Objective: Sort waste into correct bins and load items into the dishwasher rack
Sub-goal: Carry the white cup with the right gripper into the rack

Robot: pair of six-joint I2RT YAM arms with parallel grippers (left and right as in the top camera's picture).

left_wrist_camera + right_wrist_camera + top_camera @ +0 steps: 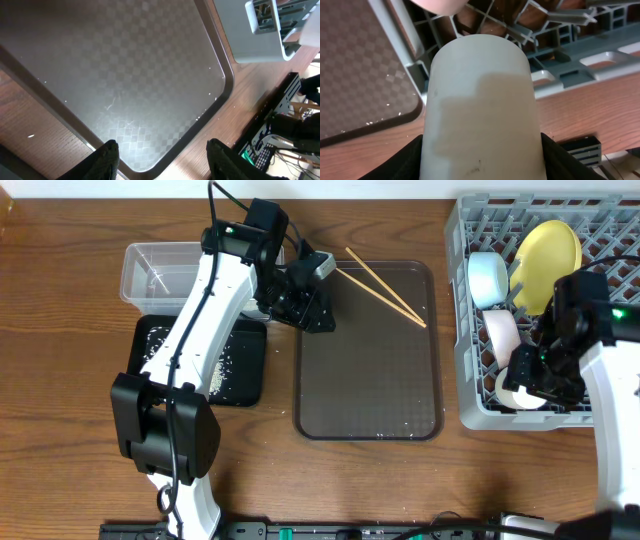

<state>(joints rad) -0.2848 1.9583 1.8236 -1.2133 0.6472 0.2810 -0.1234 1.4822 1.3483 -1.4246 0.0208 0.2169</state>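
My right gripper is shut on the white cup, which lies on its side at the front edge of the grey dishwasher rack; the cup also shows from overhead below that gripper. In the rack stand a yellow plate, a light blue bowl and a small white bowl. The chopsticks lie on the brown serving tray. My left gripper hovers open over that tray's back left corner, nothing between its fingers.
A clear tub stands at the back left, with the black tray holding whitish rice scraps in front of it. Small crumbs dot the brown tray's front edge. A dark power strip lies along the table's front.
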